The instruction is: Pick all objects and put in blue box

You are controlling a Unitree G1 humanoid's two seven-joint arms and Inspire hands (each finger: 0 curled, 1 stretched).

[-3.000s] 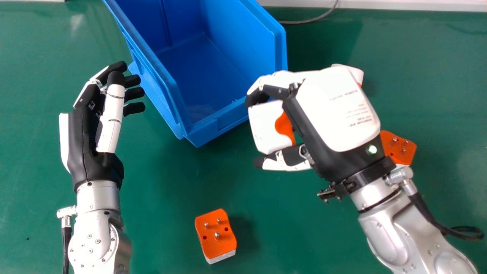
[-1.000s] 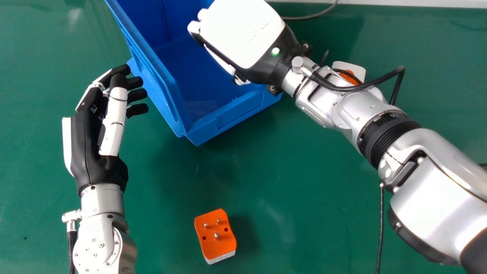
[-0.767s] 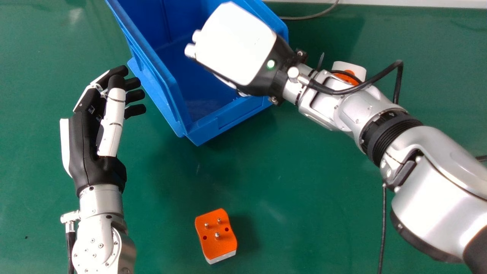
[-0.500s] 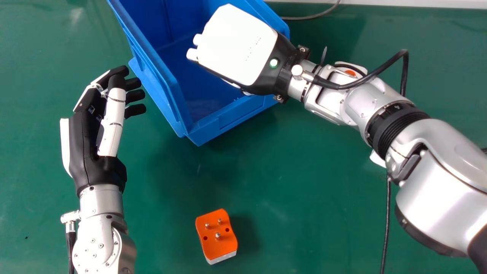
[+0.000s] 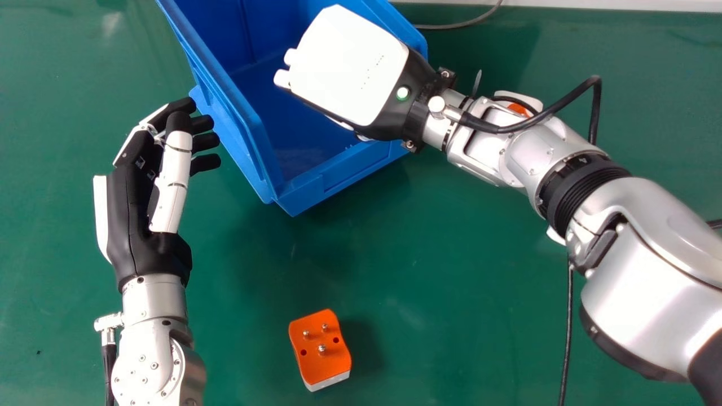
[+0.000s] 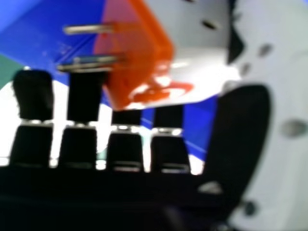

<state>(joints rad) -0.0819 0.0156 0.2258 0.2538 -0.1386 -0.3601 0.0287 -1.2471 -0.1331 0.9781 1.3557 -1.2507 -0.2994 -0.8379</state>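
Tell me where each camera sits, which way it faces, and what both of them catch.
Head view: on the robot's head, facing forward and down at the green table; left robot hand, right robot hand and both forearms show.
Right hand view: at the right robot hand, looking past its own fingers and thumb at the orange and white plug they hold, the blue box behind.
Both share the right robot hand and the blue box.

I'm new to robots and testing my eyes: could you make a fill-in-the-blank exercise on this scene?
The right hand is over a ____ box. The held plug has pins on its ____ face. The loose plug nearest the head view's bottom edge shows exactly ____ pins.
Missing words: blue; orange; three.
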